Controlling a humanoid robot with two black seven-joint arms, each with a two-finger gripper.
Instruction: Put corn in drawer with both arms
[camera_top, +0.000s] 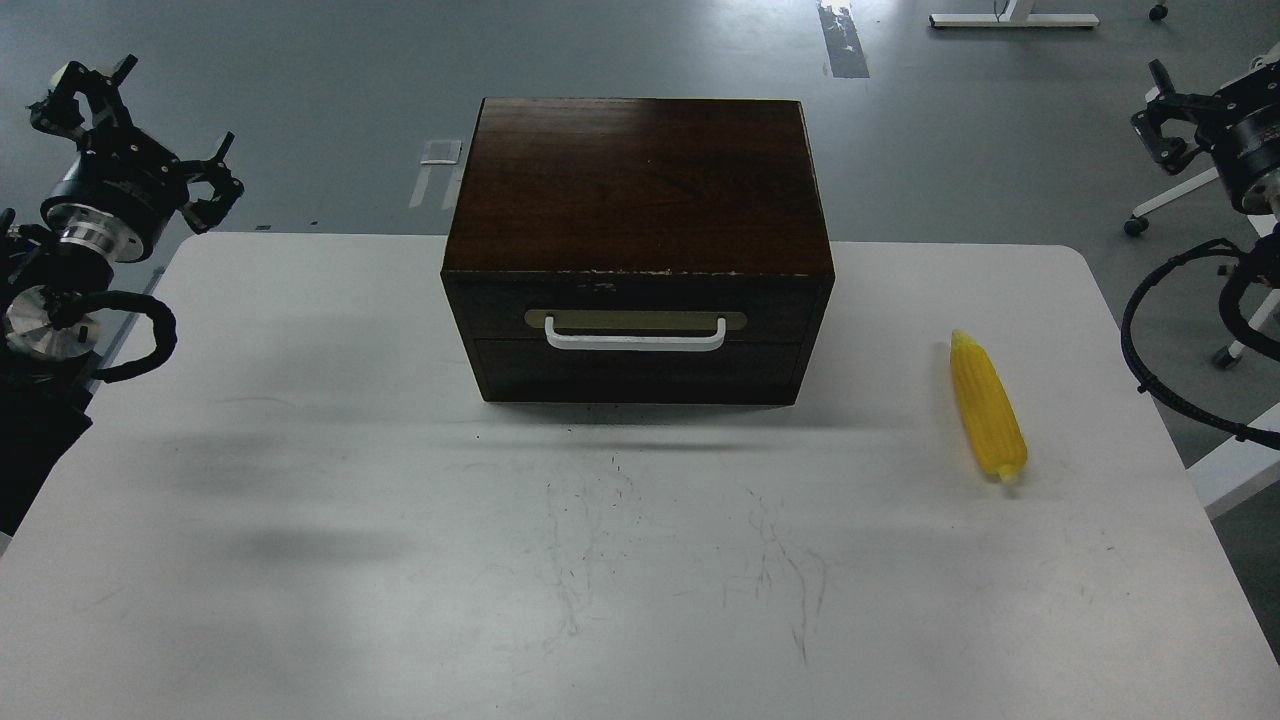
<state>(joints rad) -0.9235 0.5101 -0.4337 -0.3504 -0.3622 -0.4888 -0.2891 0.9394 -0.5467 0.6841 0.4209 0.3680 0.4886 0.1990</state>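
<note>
The yellow corn (987, 418) lies on the white table (300, 450) at the right, pointed end toward the back, well right of the dark wooden box (638, 190). The drawer (636, 312) in the box front is shut, its white bar handle (635, 340) facing me. My left gripper (148, 132) hangs open above the table's back left corner, far from the box. My right gripper (1212, 95) is raised beyond the table's right edge, partly cut off by the frame, its claws spread apart and empty.
A plain lower panel (636, 372) sits under the drawer. Black cables loop by both arms at the left (150, 345) and right (1150, 350) edges. Chair casters (1135, 225) and a desk foot (1010, 18) stand on the grey floor behind.
</note>
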